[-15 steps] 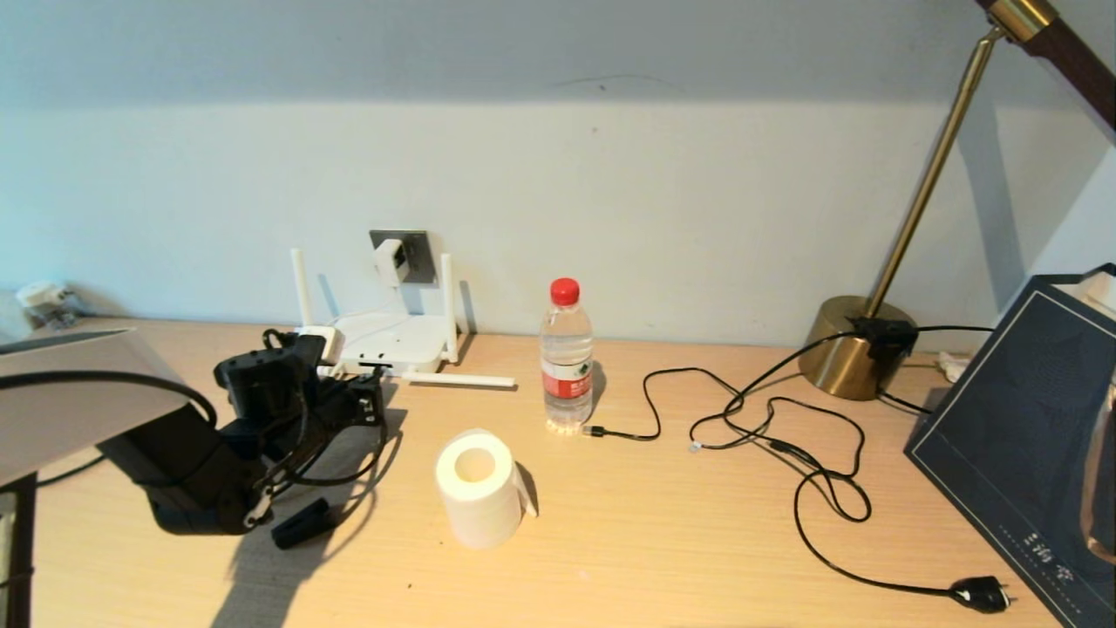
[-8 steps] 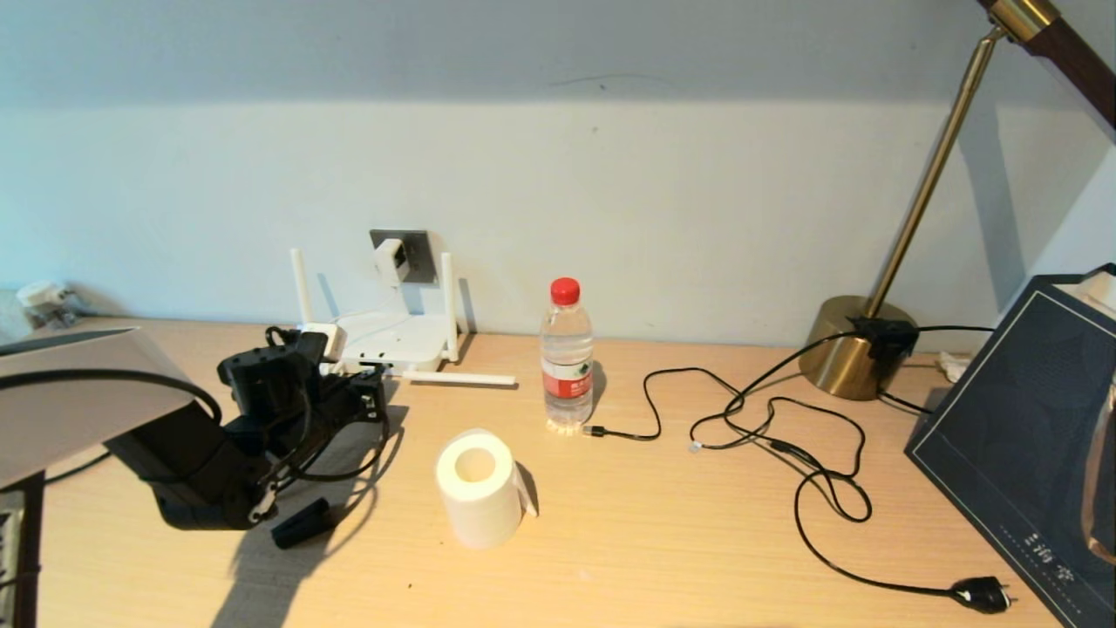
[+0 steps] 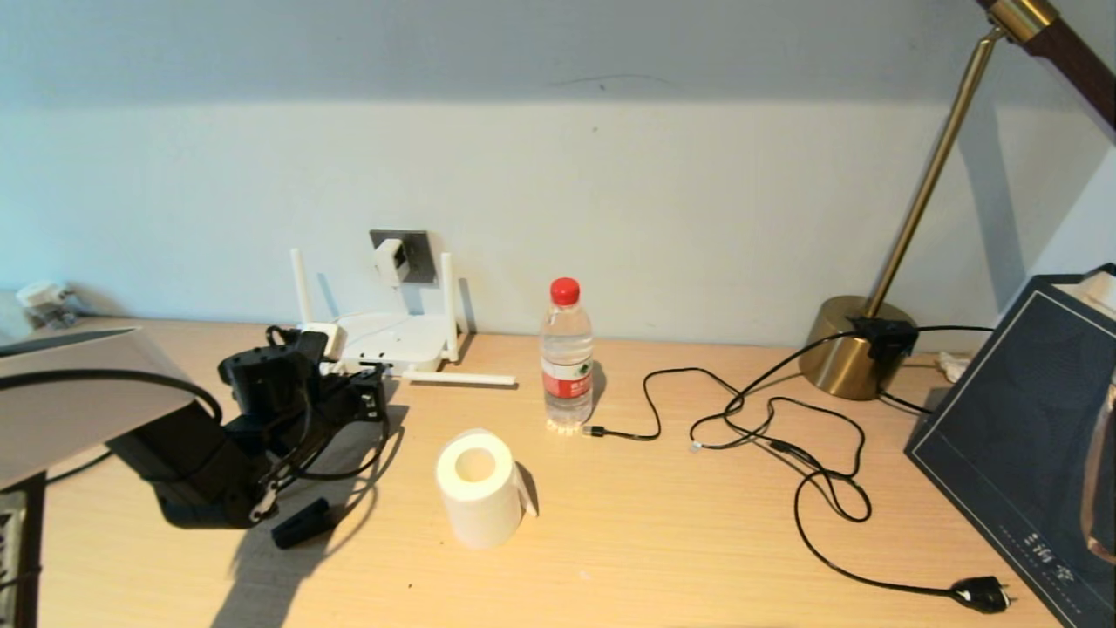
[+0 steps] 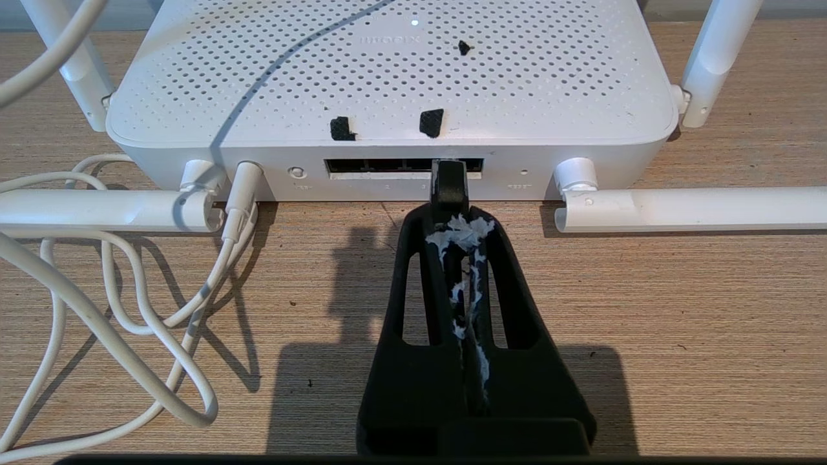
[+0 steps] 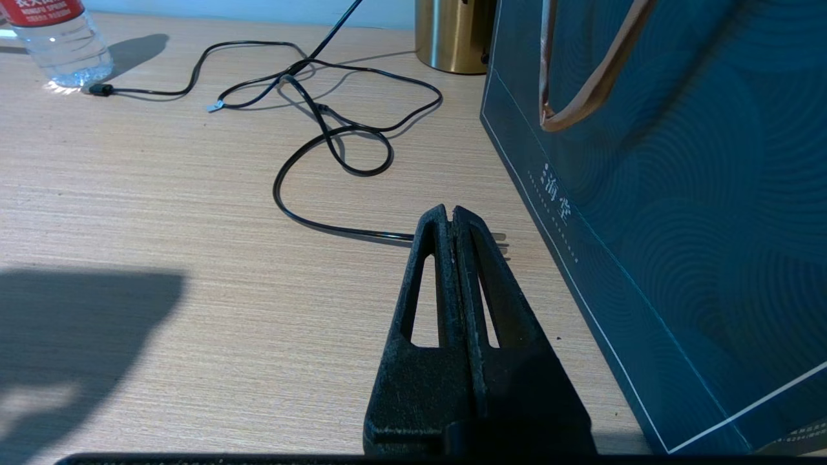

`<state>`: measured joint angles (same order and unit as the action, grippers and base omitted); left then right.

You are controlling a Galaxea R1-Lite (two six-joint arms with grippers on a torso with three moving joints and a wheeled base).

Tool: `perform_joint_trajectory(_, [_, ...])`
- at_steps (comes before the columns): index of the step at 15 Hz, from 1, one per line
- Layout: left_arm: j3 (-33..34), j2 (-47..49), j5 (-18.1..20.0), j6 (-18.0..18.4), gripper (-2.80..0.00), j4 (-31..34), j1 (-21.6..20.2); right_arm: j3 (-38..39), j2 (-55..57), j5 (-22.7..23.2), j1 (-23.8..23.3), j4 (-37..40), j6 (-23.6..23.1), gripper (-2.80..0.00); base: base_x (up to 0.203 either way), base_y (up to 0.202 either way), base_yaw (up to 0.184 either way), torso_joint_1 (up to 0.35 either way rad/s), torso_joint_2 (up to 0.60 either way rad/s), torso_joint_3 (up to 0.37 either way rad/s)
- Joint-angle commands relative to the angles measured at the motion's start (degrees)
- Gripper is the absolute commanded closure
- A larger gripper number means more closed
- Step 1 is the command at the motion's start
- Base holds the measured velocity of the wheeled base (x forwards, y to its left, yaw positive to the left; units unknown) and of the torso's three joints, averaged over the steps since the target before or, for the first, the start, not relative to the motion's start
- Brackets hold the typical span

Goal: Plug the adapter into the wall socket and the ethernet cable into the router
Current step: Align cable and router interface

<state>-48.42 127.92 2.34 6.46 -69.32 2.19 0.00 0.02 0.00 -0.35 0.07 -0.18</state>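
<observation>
Ethernet plug [image 4: 448, 184] sits at the router [image 4: 387, 71] port row, pinched in the left gripper [image 4: 460, 226], at ten o'clock on the desk. Nothing has shifted lately, so seating likely remains. Right gripper [image 5: 450, 216] idles, pressed together

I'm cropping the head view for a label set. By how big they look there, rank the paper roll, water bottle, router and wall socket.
1. router, counting its antennas
2. paper roll and water bottle: about alike, and the roll is nearer the camera, so unranked
3. wall socket, smallest, partly covered by the adapter
</observation>
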Motion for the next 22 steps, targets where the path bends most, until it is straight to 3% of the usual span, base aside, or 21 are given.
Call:
perform_joint_trajectory(1, [-0.1, 0.0, 0.0, 0.0, 0.0, -0.5, 0.0, 0.0, 0.0, 0.0, 0.0, 0.0, 0.0, 0.0, 0.0, 0.0, 0.0, 0.0, 0.0, 0.0])
perform_joint_trajectory(22, [-3.2, 1.6, -0.1, 0.0, 0.0, 0.0, 0.1, 0.0, 0.0, 0.0, 0.0, 0.0, 0.0, 0.0, 0.0, 0.0, 0.0, 0.0, 0.0, 0.0])
